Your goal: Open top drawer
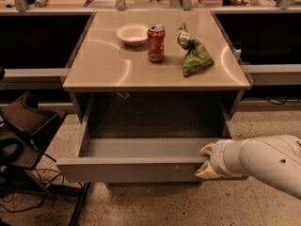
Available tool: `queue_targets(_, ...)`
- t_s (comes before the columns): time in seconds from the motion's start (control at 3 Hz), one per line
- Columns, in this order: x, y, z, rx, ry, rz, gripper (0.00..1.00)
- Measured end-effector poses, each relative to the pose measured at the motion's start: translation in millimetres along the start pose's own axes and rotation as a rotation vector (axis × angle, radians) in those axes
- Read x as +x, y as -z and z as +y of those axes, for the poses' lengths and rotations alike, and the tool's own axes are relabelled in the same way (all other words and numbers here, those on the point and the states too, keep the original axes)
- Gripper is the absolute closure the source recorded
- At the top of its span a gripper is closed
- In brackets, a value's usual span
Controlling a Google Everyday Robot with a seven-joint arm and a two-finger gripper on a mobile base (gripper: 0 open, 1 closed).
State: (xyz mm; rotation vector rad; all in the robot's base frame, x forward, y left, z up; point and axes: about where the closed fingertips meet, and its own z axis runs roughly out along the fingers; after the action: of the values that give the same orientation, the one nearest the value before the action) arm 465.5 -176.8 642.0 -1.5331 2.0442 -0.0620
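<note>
Where the top drawer (136,169) sticks far out from under the cabinet (108,67), the gripper (205,161) sits at the right end of its grey front. One pale finger (207,149) lies over the top edge of the front, on the inside. The other finger is on the outside, lower down, so the jaws are pinched tight on the drawer front. The fat white arm (268,161) comes in from the right side and hides the right end of the drawer.

The drawer is open wide. You can see its flat grey bottom and its low side walls. The front has a few tiny pale marks near the gripper. Behind the drawer is a dark space inside the cabinet.

Three things are on the shiny tan top of the cabinet. A white bowl (132,34) stands near the back, a bit left of the middle. Just beside it on the right stands an orange can (156,43), straight up. A crinkled green bag (194,53) lies to the right of the can, a little apart from it, with its thin end pointing to the back.

On the speckled floor (155,206), to the left of the cabinet, is a black stand (28,126) with dark cables (23,192) lying under it. The stand is near the left end of the drawer front but not touching it
</note>
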Motion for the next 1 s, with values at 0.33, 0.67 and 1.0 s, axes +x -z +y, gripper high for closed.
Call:
queue_targets(0.33, 2.3, 1.2, 7.1, 0.002, 0.001, -0.005, 1.0)
queue_targets(0.67, 1.1, 3.5, 6.1, 0.002, 0.001, -0.005, 1.0)
queue_targets(1.0, 3.5, 4.8, 13.2, 0.004, 0.003, -0.009, 1.0)
